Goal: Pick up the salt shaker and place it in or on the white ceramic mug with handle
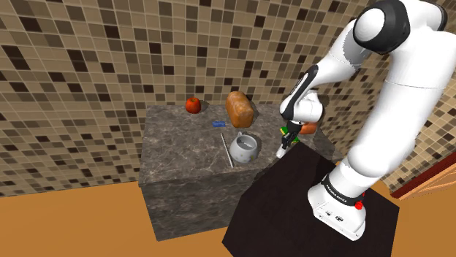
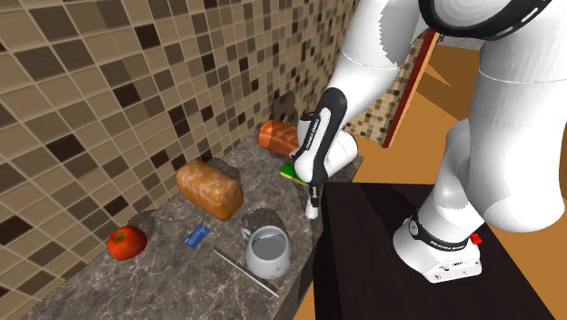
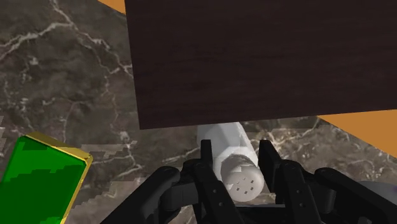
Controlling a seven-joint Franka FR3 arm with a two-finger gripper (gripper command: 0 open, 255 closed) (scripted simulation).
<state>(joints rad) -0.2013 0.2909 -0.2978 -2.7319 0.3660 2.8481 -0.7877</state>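
White salt shaker (image 3: 240, 175) clasped by cap end in narrowly parted jaws of black gripper (image 3: 236, 151); near pale mug (image 1: 244, 148), on shoulder view's right; grip presumably for lowering base-first into mug's mouth.

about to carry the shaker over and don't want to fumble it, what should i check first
1. Black gripper clasps the white cylindrical salt shaker: ok.
2. Pale grey mug with handle stands upright, mouth up: ok.
3. Mug looks empty: ok.
4. Shaker lifted off the dark marble counter: cannot tell.
5. Shaker clear of the dark brown stand: cannot tell, the stand's edge hides its lower end.
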